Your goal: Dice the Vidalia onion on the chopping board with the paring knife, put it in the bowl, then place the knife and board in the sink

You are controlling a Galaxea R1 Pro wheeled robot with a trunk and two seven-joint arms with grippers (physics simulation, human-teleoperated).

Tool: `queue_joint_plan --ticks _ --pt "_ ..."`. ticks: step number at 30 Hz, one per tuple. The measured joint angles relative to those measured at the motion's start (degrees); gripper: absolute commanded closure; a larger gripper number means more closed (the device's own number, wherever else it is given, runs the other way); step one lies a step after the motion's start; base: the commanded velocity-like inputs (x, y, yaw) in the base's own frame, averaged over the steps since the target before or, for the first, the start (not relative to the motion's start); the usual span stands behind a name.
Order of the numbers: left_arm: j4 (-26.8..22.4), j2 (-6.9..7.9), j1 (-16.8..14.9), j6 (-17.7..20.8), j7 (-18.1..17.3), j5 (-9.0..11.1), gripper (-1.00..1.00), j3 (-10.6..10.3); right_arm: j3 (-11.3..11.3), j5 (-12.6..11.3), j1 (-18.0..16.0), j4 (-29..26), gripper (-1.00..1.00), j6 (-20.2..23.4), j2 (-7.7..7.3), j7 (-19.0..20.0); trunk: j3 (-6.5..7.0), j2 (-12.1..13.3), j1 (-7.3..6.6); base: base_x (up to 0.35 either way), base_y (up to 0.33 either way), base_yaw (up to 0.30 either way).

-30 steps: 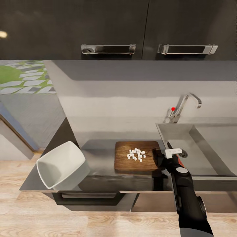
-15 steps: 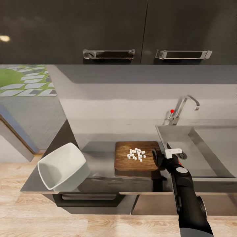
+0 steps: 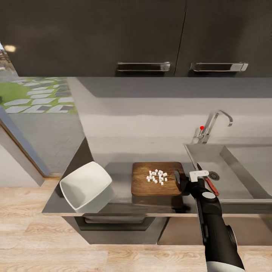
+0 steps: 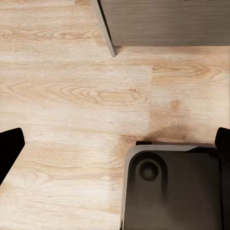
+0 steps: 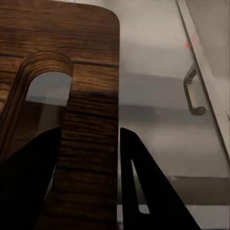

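Bowl (image 3: 86,186) waits white and tilted at the countertop's (image 3: 121,202) left end | chopping board (image 3: 156,183) above mid-counter carries the diced onion (image 3: 157,176), flat so nothing spills | right gripper (image 3: 180,182) clamps the board's handle end, likely to tip the onion out | paring knife (image 3: 210,184) lies in the sink (image 3: 223,160) | left gripper (image 4: 115,143) hangs spread apart over the floor.

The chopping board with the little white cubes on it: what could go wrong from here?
The right gripper clamps the chopping board at its handle end. If it tilts while being carried, the diced onion could slide off and miss the bowl, which sits tilted at the countertop edge and might tip.
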Motion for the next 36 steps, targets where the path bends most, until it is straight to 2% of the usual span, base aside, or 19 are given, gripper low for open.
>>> queue_joint_plan --ticks 10,19,25,29,36 --pt "0.0 0.0 0.0 0.0 0.0 0.0 -1.0 0.0 0.0 0.0 0.0 0.0 1.0 0.0 0.0 0.0 0.93 0.0 0.0 -0.003 0.007 0.0" --pt "0.0 -0.01 0.0 0.0 0.0 0.0 -1.0 0.0 0.0 0.0 0.0 0.0 1.0 0.0 -0.01 0.0 1.76 0.0 -0.01 0.0 0.239 0.0" --pt "0.0 0.0 0.0 0.0 0.0 0.0 -1.0 0.0 0.1 0.0 0.0 -0.1 1.0 0.1 0.0 0.0 2.32 0.0 0.0 0.0 0.027 0.0" --pt "0.0 0.0 0.0 0.0 0.0 0.0 -1.0 0.0 0.1 0.0 0.0 -0.1 1.0 2.5 0.0 0.1 2.69 0.0 0.0 0.0 0.001 0.0" --pt "0.0 -0.01 0.0 0.0 0.0 0.0 -1.0 0.0 0.1 0.0 0.0 -0.1 1.0 3.2 0.0 0.1 3.34 0.0 0.0 0.0 0.0 0.0"
